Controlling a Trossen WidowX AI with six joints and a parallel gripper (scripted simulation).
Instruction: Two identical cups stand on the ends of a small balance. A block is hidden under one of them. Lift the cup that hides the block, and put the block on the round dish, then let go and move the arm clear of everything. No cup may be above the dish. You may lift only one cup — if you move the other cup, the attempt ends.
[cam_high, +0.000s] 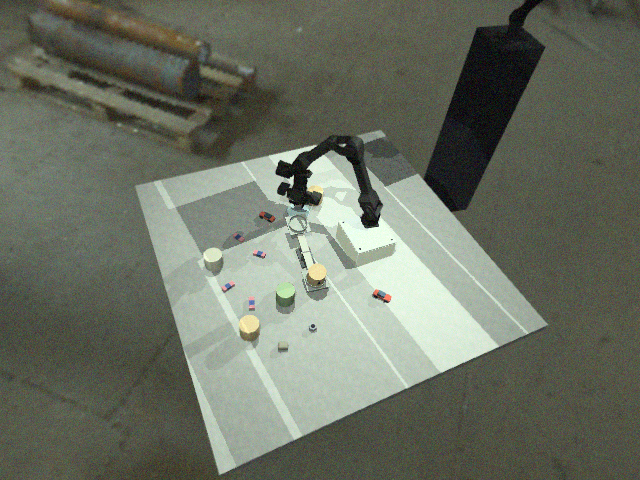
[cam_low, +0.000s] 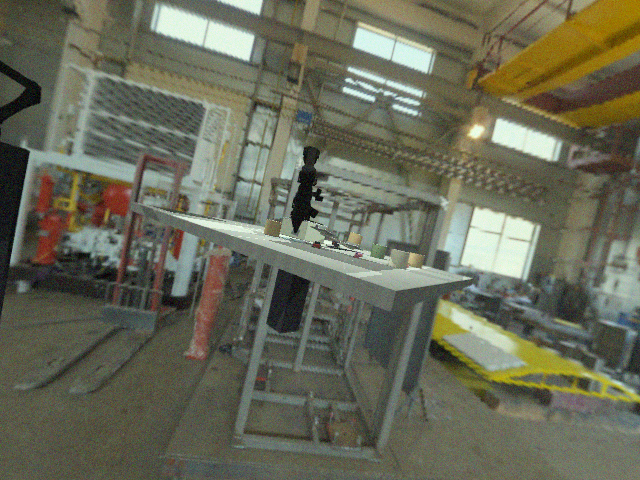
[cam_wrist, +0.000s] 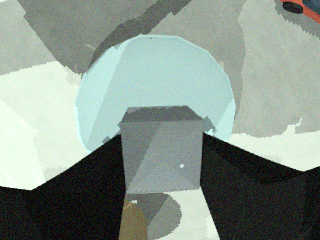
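My gripper (cam_high: 298, 205) (cam_wrist: 159, 142) is shut on a grey block (cam_wrist: 161, 167). The block is held above the round light blue dish (cam_high: 292, 210) (cam_wrist: 170, 70); whether it touches the dish is unclear. The balance (cam_high: 306, 251) has a bare ring pan (cam_high: 297, 230) beside the dish. An orange cup (cam_high: 316, 272) (cam_low: 354, 238) stands on its other end. The other orange cup (cam_high: 317, 192) (cam_low: 272, 227) stands on the table just behind the gripper in the top view, off the dish. An orange-brown piece shows at the bottom of the wrist view.
The arm's white base box (cam_high: 368, 242) is right of the balance. A green cylinder (cam_high: 285, 294), a cream one (cam_high: 213, 259) and an orange one (cam_high: 249, 327) stand toward the front and left. Several toy cars are scattered about, one red car (cam_high: 267, 216) near the dish.
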